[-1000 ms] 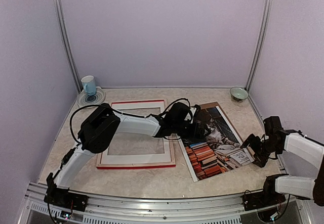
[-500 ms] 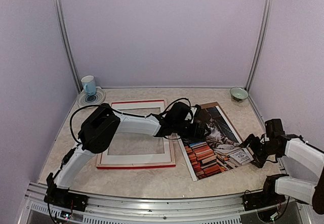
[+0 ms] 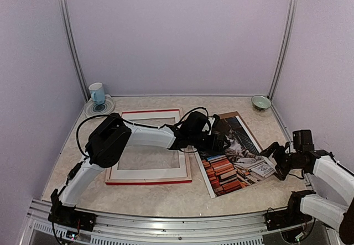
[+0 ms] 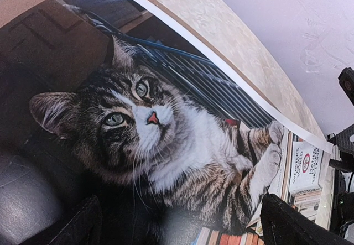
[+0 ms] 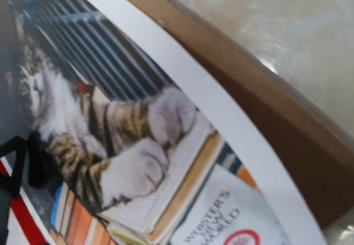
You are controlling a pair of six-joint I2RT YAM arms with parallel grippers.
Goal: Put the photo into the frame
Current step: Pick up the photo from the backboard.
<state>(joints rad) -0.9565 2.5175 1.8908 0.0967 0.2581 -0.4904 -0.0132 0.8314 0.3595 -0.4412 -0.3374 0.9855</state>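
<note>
**mossy_k:** Claws first, what are they up to?

**rig_tab:** left claw (image 3: 221, 141) is spread wide and pinching nothing. It's low over the cat's face on the photo (image 3: 238, 156); can't tell if it touches. Its wrist view shows both fingers (image 4: 83, 225) at the bottom corners with the tabby between them.

**mossy_k:** and the other one?

**rig_tab:** right claw (image 3: 275, 159) is spread too, empty, right at the photo's near right corner by the white book. Photo lies on a brown backing board (image 5: 287, 145) on the tabletop (image 3: 166, 198). It's beside the frame (image 3: 146, 182), not in it. Frame sits just left of the left claw, under that arm, with a white mat (image 3: 149, 173) on it. Mug (image 3: 97, 93) far off left, bowl (image 3: 260, 102) well beyond the right claw.
</note>
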